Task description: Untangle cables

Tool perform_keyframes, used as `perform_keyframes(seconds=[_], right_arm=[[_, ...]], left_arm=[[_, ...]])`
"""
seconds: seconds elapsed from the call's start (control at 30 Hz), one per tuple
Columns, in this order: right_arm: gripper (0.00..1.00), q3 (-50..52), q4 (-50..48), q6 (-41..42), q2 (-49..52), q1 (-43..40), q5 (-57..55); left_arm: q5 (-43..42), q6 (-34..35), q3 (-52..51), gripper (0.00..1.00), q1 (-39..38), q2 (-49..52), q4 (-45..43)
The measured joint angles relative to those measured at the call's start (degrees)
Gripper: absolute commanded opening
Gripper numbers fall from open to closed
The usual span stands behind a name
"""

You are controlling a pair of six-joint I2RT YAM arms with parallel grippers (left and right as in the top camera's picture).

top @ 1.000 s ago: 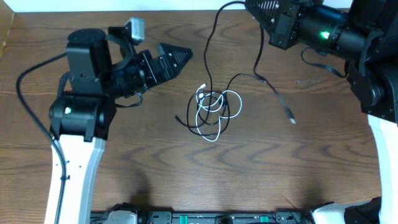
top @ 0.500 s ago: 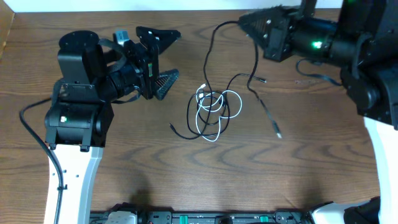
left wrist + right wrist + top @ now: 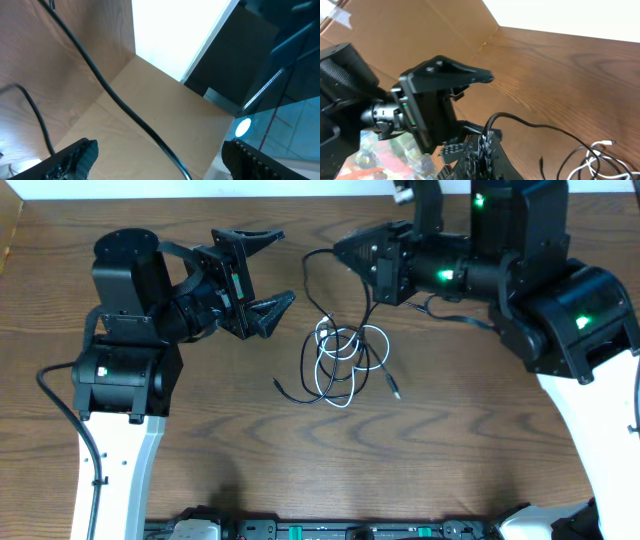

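Right fingers (image 3: 350,252) pinch black cable (image 3: 305,270) trailing to tangle (image 3: 340,355).

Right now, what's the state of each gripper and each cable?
left gripper: open, empty, off the cables.
right gripper: shut on the held black cable.
held black cable: lifted at the grip, running down into the white loops, not freed.
white cable: looped on the table, tangled with both black ones.
other black cable: lying on the table, tangled in the white loops, one end free on the left.

Raised black cable (image 3: 304,275) crosses before left gripper's (image 3: 286,265) spread jaws.
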State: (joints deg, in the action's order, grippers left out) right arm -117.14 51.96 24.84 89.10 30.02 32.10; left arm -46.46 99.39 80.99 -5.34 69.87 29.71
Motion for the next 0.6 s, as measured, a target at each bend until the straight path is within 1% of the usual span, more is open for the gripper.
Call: perform_keyframes(seconds=[0.07, 0.23, 0.3, 0.4, 0.47, 0.6], right_arm=[[0.01, 0.22, -0.26, -0.55, 0.0, 1.11, 0.02], [0.01, 1.73, -0.59, -1.81, 0.0, 4.17, -0.17], [0.01, 2.19, -1.22, -1.95, 0.0, 4.57, -0.2], [0.01, 2.25, -2.4, -2.08, 0.0, 4.63, -0.35], [0.01, 2.25, -3.17, -2.05, 0.0, 4.63, -0.39], [0.01, 2.25, -4.33, -2.03, 0.0, 4.63, -0.44]], left_arm=[[-0.02, 0.37, 0.0, 0.83, 0.0, 0.0, -0.02], [-0.17, 1.18, 0.0, 0.7, 0.0, 0.0, -0.02], [-0.37, 1.25, 0.0, 0.67, 0.0, 0.0, -0.02], [-1.14, 1.29, 0.0, 0.64, 0.0, 0.0, -0.02], [-1.38, 1.29, 0.0, 0.6, 0.0, 0.0, -0.02], [-1.57, 1.31, 0.0, 0.59, 0.0, 0.0, 0.02]])
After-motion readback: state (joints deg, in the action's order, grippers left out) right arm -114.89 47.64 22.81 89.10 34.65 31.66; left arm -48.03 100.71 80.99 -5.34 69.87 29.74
